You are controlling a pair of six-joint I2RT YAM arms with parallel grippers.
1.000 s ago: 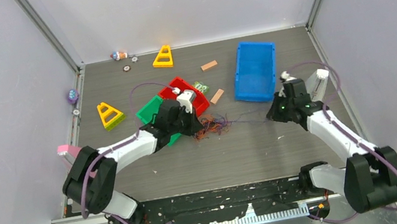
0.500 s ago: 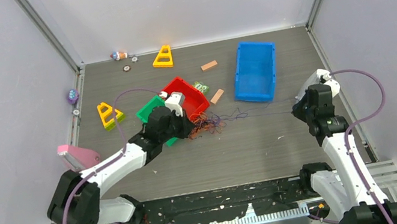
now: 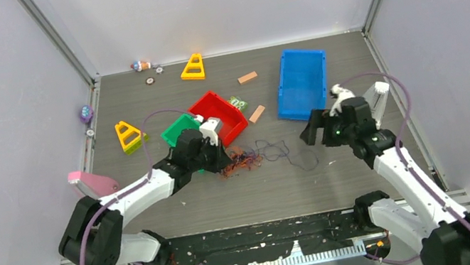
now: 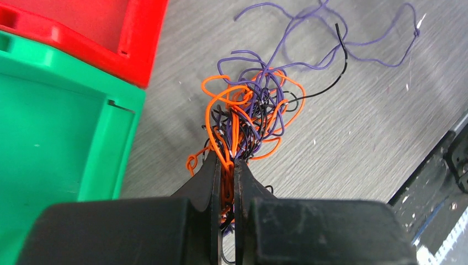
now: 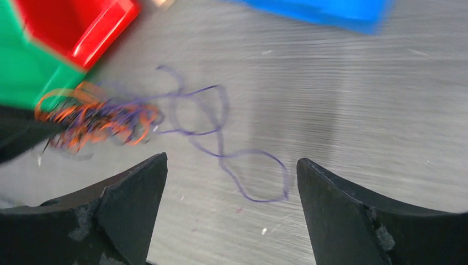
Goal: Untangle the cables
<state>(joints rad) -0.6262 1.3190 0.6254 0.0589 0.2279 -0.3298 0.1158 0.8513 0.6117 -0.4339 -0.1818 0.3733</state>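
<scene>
Near the middle of the grey wood-grain table [image 3: 229, 198], we see the tangle of thin orange, purple and black cables [image 3: 241, 162]. It lies at 5 o'clock of the red plastic bin [image 3: 221, 109], close beside the green plastic bin [image 3: 175, 129]. Our left arm reaches low from 7 o'clock, forearm stretched out. The left end effector [image 4: 225, 165] is pinched narrow on a bundle of orange and dark cables at the tangle's near edge. One loose purple strand [image 5: 221, 144] trails in loops toward 3 o'clock. Our right arm bends in from 4 o'clock, wrist tipped down. The right end effector [image 5: 232, 161] stands wide, holding nothing, near that strand's far loop, at 6 o'clock of the blue plastic bin [image 3: 301, 82].
</scene>
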